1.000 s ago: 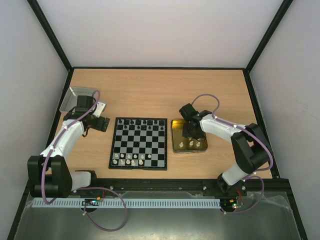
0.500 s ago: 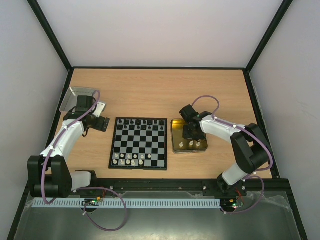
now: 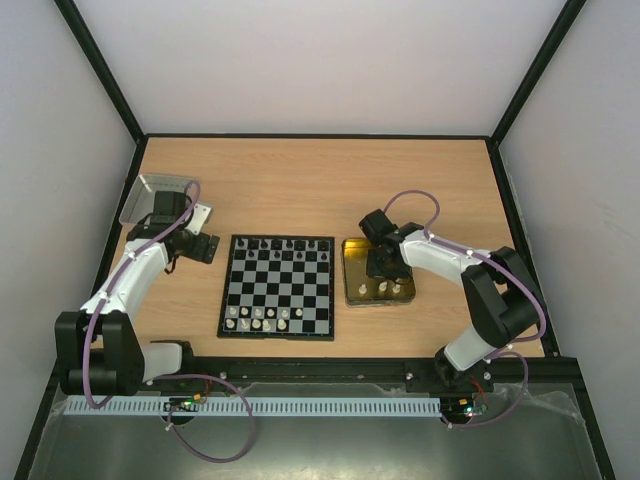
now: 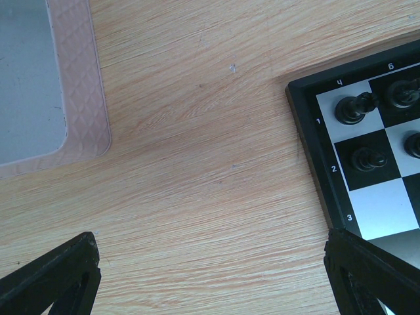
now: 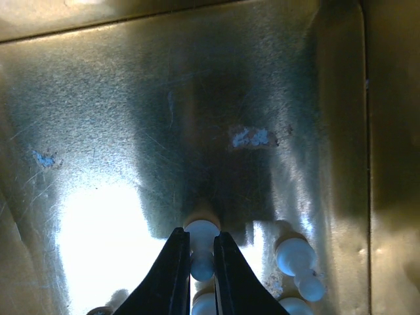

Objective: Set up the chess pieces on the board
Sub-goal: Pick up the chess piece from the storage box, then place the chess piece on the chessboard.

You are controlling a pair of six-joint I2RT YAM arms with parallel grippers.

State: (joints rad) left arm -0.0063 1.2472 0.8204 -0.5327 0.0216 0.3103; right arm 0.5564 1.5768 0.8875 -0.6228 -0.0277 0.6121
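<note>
The chessboard (image 3: 277,285) lies at the table's middle, with black pieces (image 3: 280,244) along its far rows and white pieces (image 3: 262,318) along its near rows. My right gripper (image 3: 385,268) is down in the gold tin tray (image 3: 352,270) and is shut on a white pawn (image 5: 201,246), its fingers (image 5: 176,266) on either side of it. Other white pawns (image 5: 295,259) lie beside it in the tray. My left gripper (image 3: 197,247) hovers open and empty over bare wood left of the board's corner (image 4: 315,144), where black pieces (image 4: 354,108) stand.
A silver-grey tin lid (image 3: 155,197) sits at the far left, and its rim (image 4: 79,98) shows in the left wrist view. The black frame rail (image 3: 330,368) runs along the near edge. Walls close in the table on three sides.
My right gripper has closed in the gold tray. The left arm has not moved.
</note>
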